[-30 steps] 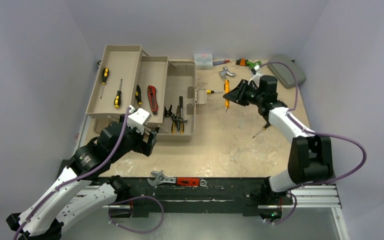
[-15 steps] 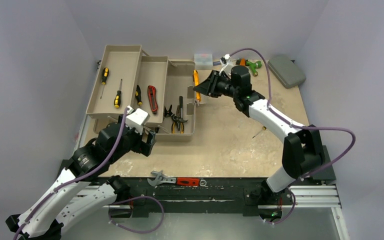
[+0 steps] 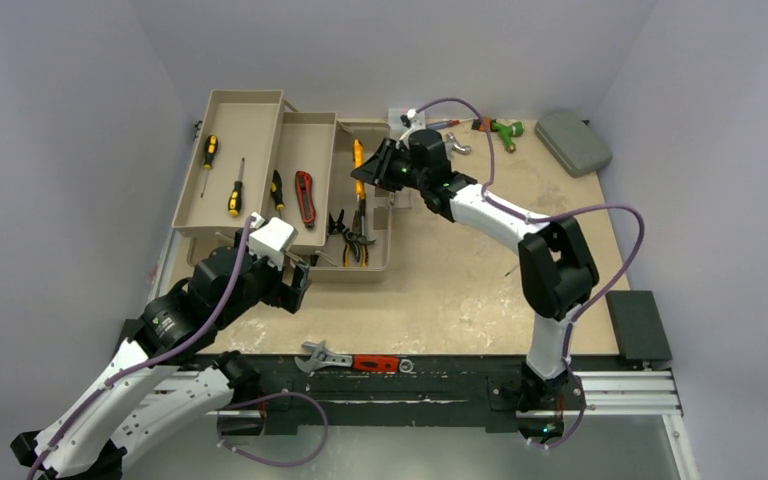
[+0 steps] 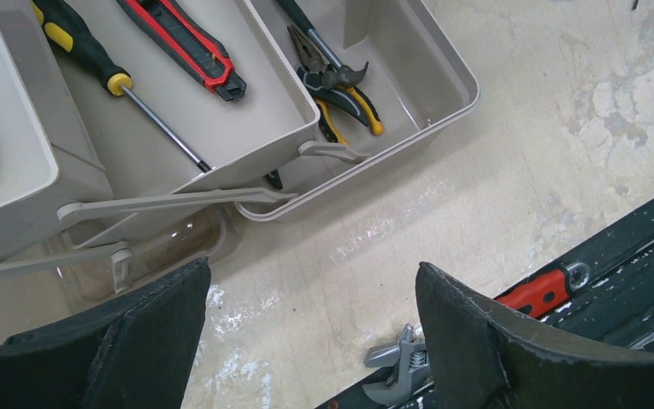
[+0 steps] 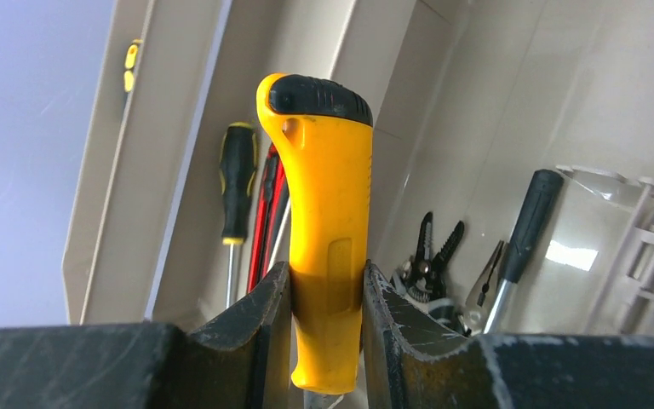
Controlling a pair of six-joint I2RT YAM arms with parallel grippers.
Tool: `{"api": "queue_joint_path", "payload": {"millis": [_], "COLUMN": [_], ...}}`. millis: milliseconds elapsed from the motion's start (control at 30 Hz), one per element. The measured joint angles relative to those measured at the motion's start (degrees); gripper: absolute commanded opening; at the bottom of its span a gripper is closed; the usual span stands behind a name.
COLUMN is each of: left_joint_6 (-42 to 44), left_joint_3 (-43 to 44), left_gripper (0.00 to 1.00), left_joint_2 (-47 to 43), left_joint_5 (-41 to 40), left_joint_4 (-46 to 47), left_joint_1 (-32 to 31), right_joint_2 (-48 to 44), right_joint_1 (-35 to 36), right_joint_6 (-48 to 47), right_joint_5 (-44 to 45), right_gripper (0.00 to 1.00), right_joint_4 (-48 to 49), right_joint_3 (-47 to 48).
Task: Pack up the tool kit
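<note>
Toolbox stood open at the far left of the tabletop, its two trays folded out in steps to the left of the deep base. The right claw reached over the base from the right and pinched a yellow tool by the lower part of its handle. In the right wrist view the black fingers pressed the handle from both sides, and the tool's black-capped end pointed away over the box. The left claw hung just off the near end of the toolbox, spread wide with nothing between its fingers; under it lay bare tabletop. Pliers lay in the near end of the base, their grips black and yellow in the left wrist view. A red knife and a black-and-yellow screwdriver lay side by side in the middle tray, and two more screwdrivers lay in the far left tray. A red-handled wrench lay at the near edge, by the black rail. A grey case sat at the far right corner, well apart from the toolbox.
</note>
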Motion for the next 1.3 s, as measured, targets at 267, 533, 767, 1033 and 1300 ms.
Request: {"api": "queue_joint_path", "payload": {"millis": [267,533,767,1033,1300], "left_joint_6": [0.00,0.00,0.00,0.00,0.00], "left_joint_3": [0.00,0.00,0.00,0.00,0.00], "left_gripper": [0.87,0.87,0.87,0.87,0.87], "left_joint_2": [0.00,0.00,0.00,0.00,0.15], "left_joint_5": [-0.02,-0.44,-0.48,-0.74,-0.87], "left_joint_4": [-0.02,-0.02,-0.02,0.00,-0.02], "left_joint_1": [0.00,0.00,0.00,0.00,0.00], "right_joint_2": [11.45,14.82,12.37,-1.55,-14.93], "right_joint_1": [2.78,3.15,3.13,3.10,1.31], "right_joint_6": [5.33,8.61,7.96,0.50,-8.66], "right_joint_5": [5.33,7.06,7.80,10.21,13.11], "right_gripper": [0.14,0.66,0.78,0.77,0.77], "right_joint_4": [-0.17,0.48,0.22,-4.00,-11.19], "right_joint_3": [6.36,8.87,7.74,2.84,-7.04]}}
